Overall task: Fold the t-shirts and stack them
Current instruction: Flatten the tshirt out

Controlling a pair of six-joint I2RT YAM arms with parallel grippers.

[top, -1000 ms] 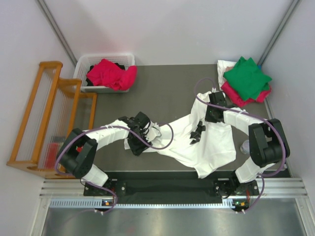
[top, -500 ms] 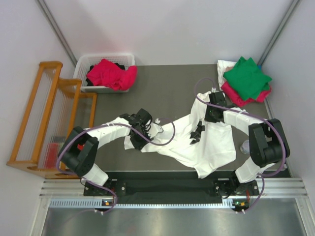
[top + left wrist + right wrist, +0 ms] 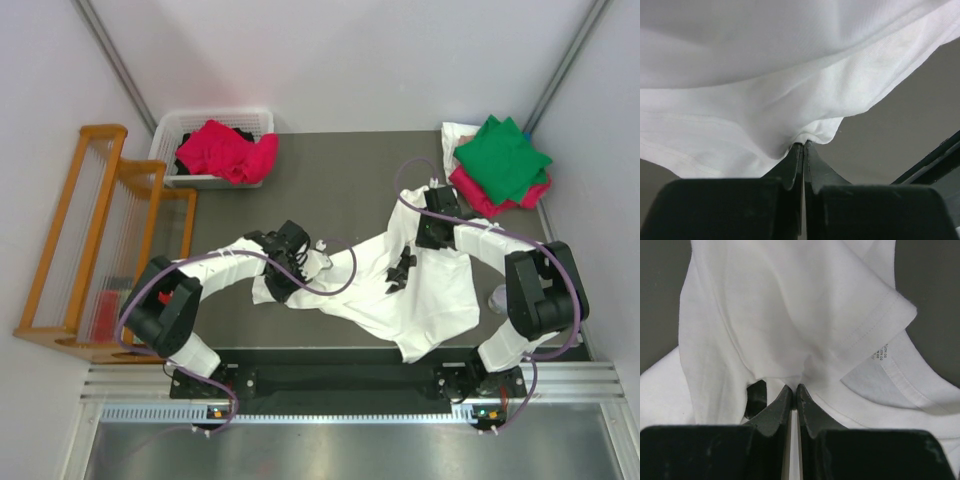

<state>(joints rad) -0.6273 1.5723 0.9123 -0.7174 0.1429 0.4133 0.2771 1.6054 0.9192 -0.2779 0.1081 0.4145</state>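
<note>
The left end effector [image 3: 803, 146] is pinching a fold of the white shirt [image 3: 425, 290] lying on the worktop [image 3: 340, 170]; the right end effector [image 3: 794, 388] is gripping another fold.

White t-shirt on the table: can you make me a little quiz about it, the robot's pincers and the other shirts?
1. True or false: the left pincer is shut on the white t-shirt.
2. What colour is the top t-shirt at the far right? A green, B blue, C yellow.
3. Fill in: the crimson-pink t-shirt at the far left lies in a white ____.
Key: 1 true; 2 A; 3 basket.
</note>
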